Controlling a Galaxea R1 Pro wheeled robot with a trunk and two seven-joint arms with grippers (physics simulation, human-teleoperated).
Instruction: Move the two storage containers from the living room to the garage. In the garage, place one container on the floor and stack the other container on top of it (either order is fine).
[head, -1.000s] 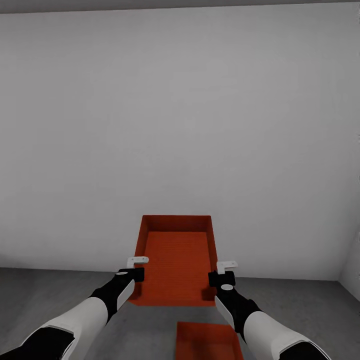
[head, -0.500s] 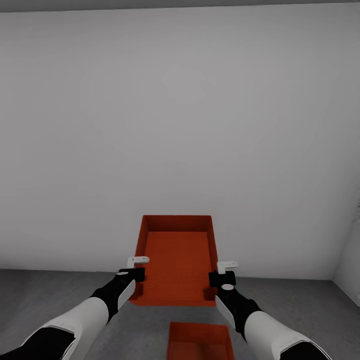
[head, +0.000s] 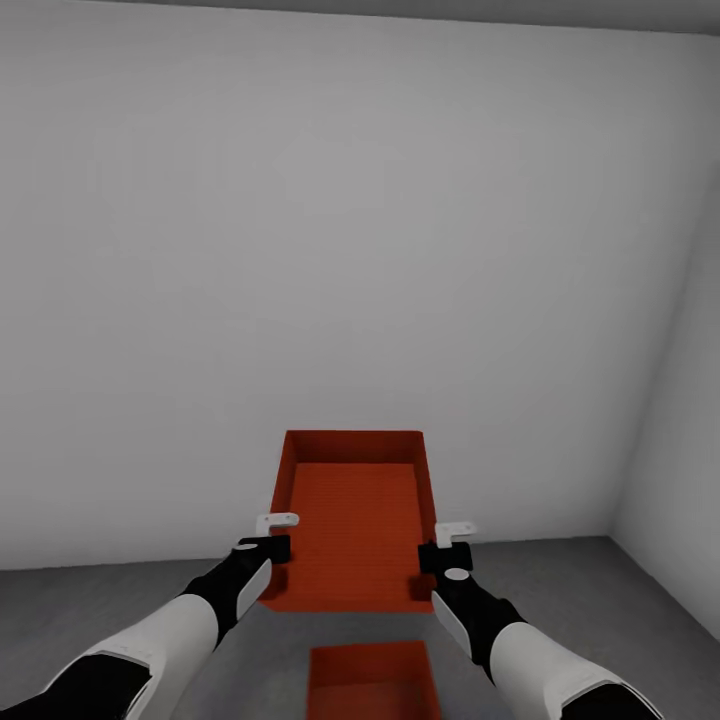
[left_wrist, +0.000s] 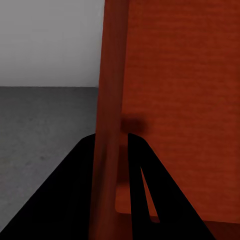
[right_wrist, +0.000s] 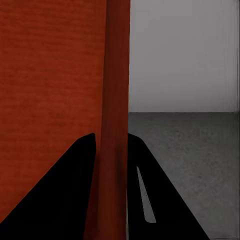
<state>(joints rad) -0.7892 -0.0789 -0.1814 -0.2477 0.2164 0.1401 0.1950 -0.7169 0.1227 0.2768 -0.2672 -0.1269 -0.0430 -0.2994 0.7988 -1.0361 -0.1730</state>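
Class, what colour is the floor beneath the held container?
Dark mottled grey concrete floor, clearest in the right wrist view.

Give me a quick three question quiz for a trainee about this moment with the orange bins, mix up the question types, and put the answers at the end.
1. True or false: both grippers clamp side walls of the raised container.
2. Where is the second container? A. on a shelf B. on the floor below the raised one C. inside the raised one
3. Fill in: the raised container is ____ (full/empty).

Key: 1. True: left gripper and right gripper each pinch a wall. 2. B. 3. empty.
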